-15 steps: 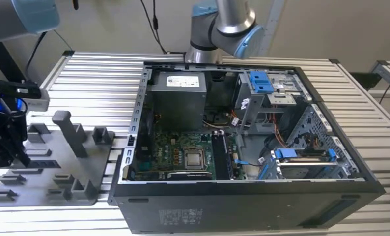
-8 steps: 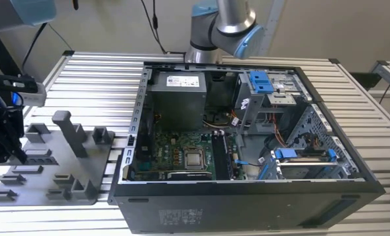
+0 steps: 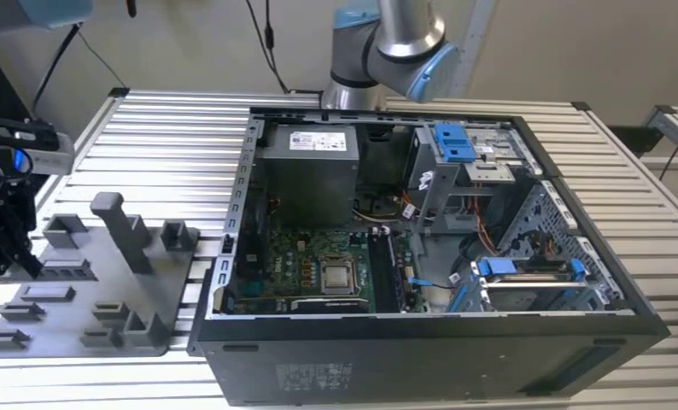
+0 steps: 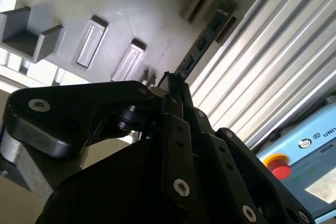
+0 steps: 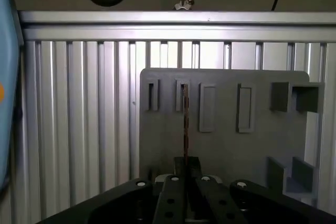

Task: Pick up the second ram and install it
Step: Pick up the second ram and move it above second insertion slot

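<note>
The gripper (image 5: 186,170) hung over the grey holder tray (image 5: 262,145) at the exterior view's left, well apart from the open computer case (image 3: 430,342) that stood on the slatted worktop (image 3: 168,128). Its jaws were clamped on the second ram (image 5: 185,124). In the first wrist view the stick showed edge-on, as a thin line running from between the jaws to one narrow slot (image 5: 180,95) in the tray. In the second wrist view the same board reached slantwise from the jaws toward a slot at the tray's edge. Whether its far end sat in that slot or had just cleared it could not be told. The step in hand looked to be the pick-up itself, with the installing not yet done. To do it well, the pull probably had to run straight along the slot's own line, because so thin a board would bind or flex if it were tilted or twisted on the way out. The stick appeared centred and in line with the jaws, which suited a clean lift. A firm, square hold mattered here, since a slipped or skewed board would be awkward to line up inside the case near the square processor (image 3: 339,275).
</note>
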Controlling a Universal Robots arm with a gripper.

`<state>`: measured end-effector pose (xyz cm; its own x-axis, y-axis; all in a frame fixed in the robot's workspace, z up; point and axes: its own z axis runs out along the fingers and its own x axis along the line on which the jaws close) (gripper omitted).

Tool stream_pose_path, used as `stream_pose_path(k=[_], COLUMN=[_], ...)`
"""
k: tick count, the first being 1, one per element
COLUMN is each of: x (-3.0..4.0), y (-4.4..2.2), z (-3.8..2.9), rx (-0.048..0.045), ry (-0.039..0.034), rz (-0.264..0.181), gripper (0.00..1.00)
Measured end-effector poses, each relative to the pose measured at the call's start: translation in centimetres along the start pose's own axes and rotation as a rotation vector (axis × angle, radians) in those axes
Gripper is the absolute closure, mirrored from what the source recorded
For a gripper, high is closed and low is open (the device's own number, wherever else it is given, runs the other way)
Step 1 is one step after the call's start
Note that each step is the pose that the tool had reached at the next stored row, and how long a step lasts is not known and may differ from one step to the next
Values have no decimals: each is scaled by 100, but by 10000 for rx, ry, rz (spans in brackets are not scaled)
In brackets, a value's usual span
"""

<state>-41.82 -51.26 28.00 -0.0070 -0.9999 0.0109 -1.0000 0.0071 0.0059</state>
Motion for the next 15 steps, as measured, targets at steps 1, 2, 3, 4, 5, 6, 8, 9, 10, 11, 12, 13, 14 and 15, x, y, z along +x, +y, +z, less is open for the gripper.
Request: stream_pose_path(k=[1,2,3,4,5,6,8,9,10,11,12,13,14,15], x=[0,1,0,1,1,1,1,1,1,1,2,2,2,2], y=[0,0,0,0,1,0,1,1,1,1,1,1,1,2], z=[-16,-38,-47,-56,-64,-73,-91,-101,-114,-129,-146,-163,-182,-202], rx=[-1,-1,0,-1,-1,-1,-1,-1,-1,-1,-1,-1,-1,-2], ry=[0,1,0,1,1,1,1,0,1,0,1,1,1,2], rz=[0,0,1,0,0,0,1,1,0,0,0,1,0,1], gripper=[86,86,86,86,86,86,86,86,86,86,86,86,86,86])
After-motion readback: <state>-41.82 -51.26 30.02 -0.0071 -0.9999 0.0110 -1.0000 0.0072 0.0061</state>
